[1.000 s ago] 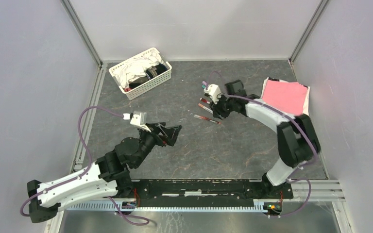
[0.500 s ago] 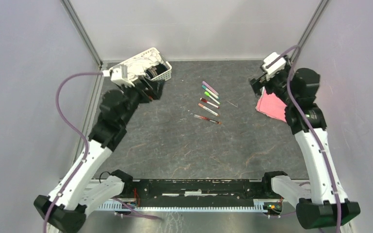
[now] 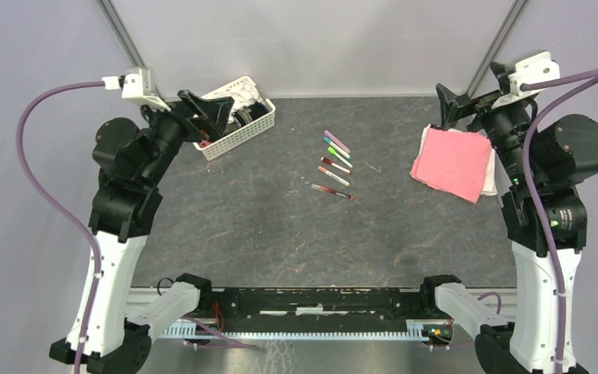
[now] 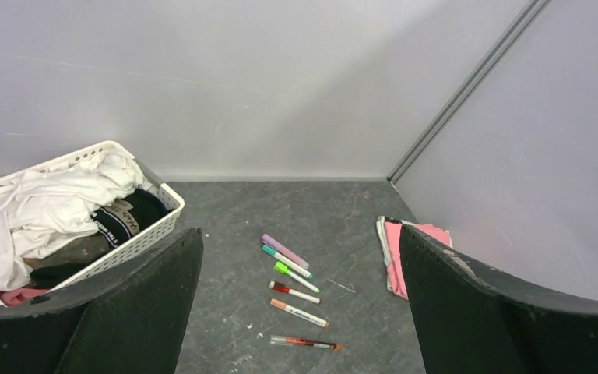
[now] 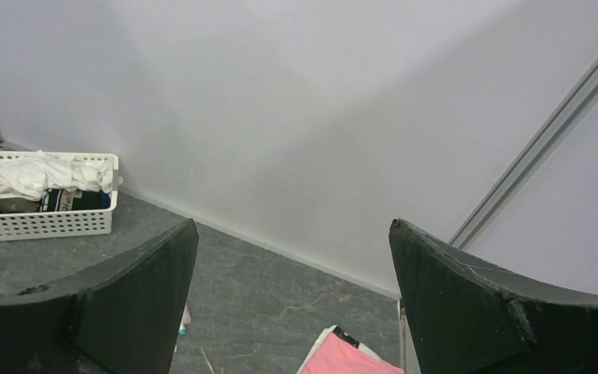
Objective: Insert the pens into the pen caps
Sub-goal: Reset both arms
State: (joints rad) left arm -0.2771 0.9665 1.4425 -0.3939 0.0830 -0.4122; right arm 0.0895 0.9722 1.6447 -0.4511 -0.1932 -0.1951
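Several pens (image 3: 334, 164) lie side by side on the dark table (image 3: 280, 226), in the middle towards the back; the left wrist view shows the pens (image 4: 294, 292) too. Each pen has a coloured cap on one end, such as the green cap (image 4: 282, 267); purple, teal, red and orange ones lie beside it. A clear red-filled pen (image 4: 305, 342) lies nearest. My left gripper (image 3: 212, 117) hangs open high in front of the basket. My right gripper (image 3: 461, 105) is open high in front of the back right corner. Neither holds anything. In the left wrist view the left gripper (image 4: 300, 234) frames the pens; the right gripper (image 5: 292, 226) faces the back wall.
A white basket (image 3: 237, 134) of clothes stands at the back left. A folded pink cloth (image 3: 453, 161) lies at the back right. A thin wire-like sliver (image 3: 371, 166) lies to the right of the pens. Grey walls close in the table.
The right gripper has left the pens, opened and risen to the back right. The left arm has lifted from the table's middle to high in front of the basket.
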